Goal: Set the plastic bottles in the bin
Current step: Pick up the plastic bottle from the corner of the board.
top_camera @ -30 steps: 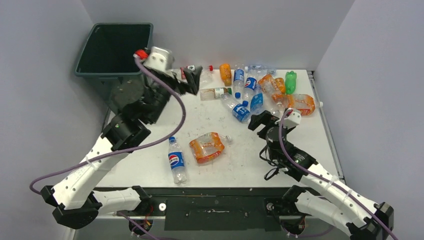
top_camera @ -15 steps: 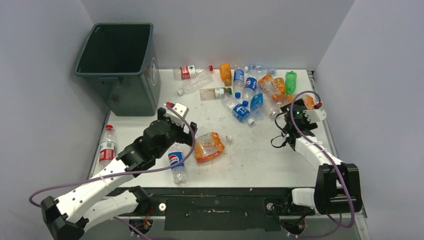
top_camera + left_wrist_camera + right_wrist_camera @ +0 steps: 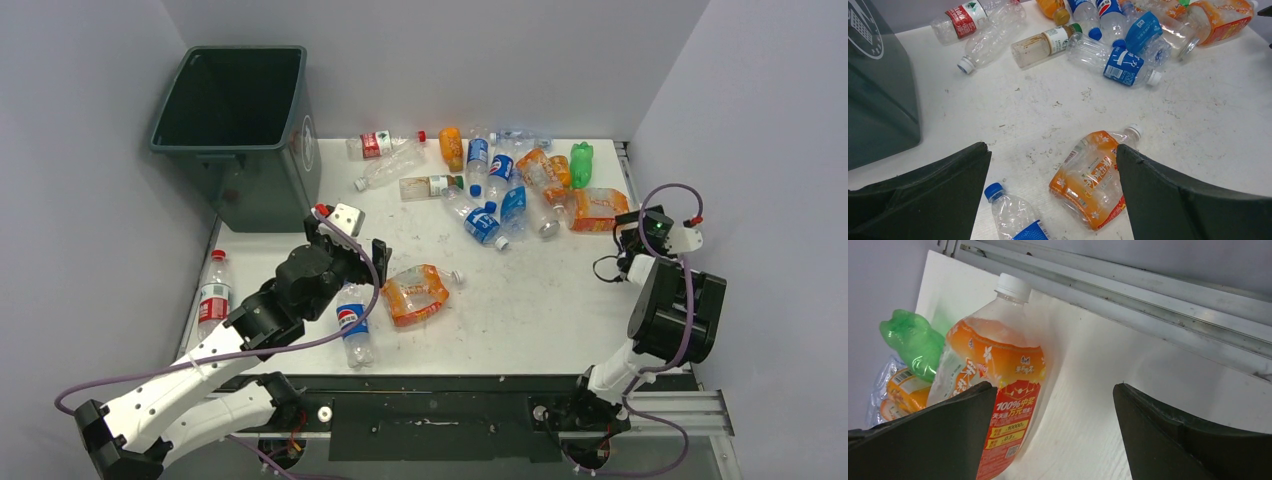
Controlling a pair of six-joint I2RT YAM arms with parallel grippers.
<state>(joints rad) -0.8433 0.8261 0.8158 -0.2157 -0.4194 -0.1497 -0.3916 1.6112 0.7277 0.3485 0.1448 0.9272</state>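
Starting from the left, the bin stands upright at the far left corner of the table, with a round white sticker on the wall that faces the bottles. In front of it, at the left edge of the table, one clear bottle with a red label lies alone. The left gripper hovers over the middle-left of the table, its jaws spread wide with nothing between them. Below it a blue-label bottle and a crushed orange bottle lie just beside each other. Further right, along the far edge, most of the plastic bottles lie in a loose heap, all outside the bin. At the right edge the right gripper is also released and empty, near an orange bottle with a white cap and a green bottle.
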